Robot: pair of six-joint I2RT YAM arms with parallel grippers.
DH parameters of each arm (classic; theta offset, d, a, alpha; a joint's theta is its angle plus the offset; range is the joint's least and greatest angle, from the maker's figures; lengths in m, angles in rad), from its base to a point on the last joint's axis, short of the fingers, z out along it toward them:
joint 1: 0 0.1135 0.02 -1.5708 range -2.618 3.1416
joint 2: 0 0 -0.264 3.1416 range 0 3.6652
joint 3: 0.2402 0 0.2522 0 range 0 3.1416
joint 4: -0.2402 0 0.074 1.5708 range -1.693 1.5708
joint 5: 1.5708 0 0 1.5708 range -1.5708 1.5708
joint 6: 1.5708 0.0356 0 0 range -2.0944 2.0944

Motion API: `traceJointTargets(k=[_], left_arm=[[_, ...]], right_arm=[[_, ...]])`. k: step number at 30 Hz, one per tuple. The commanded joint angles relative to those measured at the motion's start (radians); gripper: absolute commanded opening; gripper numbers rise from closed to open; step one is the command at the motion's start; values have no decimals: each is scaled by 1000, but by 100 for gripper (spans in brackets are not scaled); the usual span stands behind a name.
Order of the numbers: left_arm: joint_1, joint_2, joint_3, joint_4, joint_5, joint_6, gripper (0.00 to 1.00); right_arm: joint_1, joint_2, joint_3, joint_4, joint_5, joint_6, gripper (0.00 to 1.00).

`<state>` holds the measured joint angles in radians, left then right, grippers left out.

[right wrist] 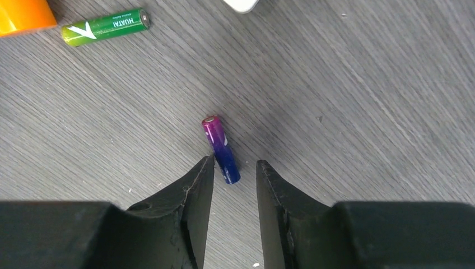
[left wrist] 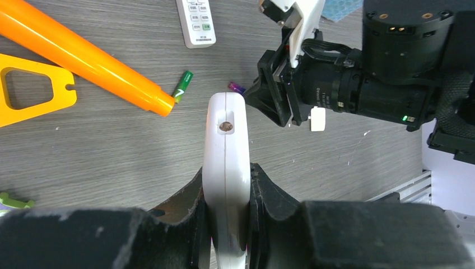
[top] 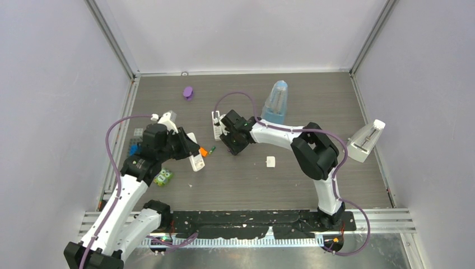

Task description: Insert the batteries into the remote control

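Observation:
My left gripper point(left wrist: 227, 175) is shut on a white remote control point(left wrist: 226, 140), held on its edge and pointing away over the table; the top view shows this remote point(top: 196, 160) jutting from the left gripper point(top: 188, 148). A purple-and-blue battery point(right wrist: 220, 149) lies flat on the table. My right gripper point(right wrist: 235, 163) is open low over it, with the battery's blue end just inside the fingertips and close against the left one. A green battery point(right wrist: 105, 27) lies a little to the left. In the left wrist view the green battery point(left wrist: 182, 85) and purple battery point(left wrist: 237, 88) lie ahead of the remote's tip.
A second white remote point(top: 215, 124) lies behind the right gripper point(top: 234, 142). An orange plastic toy point(left wrist: 84, 56) lies left of the batteries. Also on the table are a purple lump point(top: 188, 92), a blue-tinted container point(top: 276, 102), a small white piece point(top: 271, 162) and a green toy point(top: 163, 178).

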<state>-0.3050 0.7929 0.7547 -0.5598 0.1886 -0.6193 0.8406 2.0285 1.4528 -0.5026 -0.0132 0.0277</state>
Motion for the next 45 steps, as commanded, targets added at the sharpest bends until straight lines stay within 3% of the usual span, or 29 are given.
traceJointTargets(k=[1,5,9,16,22,28,30,34,39,42,45], left_arm=[[12,-23,-3,55,34,-3,0],[15,-30,-5,52,40,-5,0],[18,-34,-10,52,41,-5,0],[21,-33,-12,58,64,-20,0],[21,-69,-20,77,106,-19,0],[23,-132,-42,122,128,-12,0],[23,-139,-40,126,136,-14,0],[23,-121,-25,129,178,-25,0],[24,-107,-21,175,244,-54,0],[24,-106,-25,195,268,-66,0],[24,-116,-40,224,284,-81,0]], right_arm=[[17,23,42,-2,0,5,38],[20,34,49,0,9,26,28],[20,27,53,-26,56,100,10],[21,-76,-8,-44,65,282,5],[24,-307,-184,92,-127,268,5],[25,-664,-511,459,-482,185,5],[30,-767,-558,512,-571,177,5],[43,-948,-579,579,-782,177,5],[72,-1052,-529,571,-1071,150,5],[82,-1097,-495,496,-1080,108,5],[83,-1100,-463,379,-929,80,5]])
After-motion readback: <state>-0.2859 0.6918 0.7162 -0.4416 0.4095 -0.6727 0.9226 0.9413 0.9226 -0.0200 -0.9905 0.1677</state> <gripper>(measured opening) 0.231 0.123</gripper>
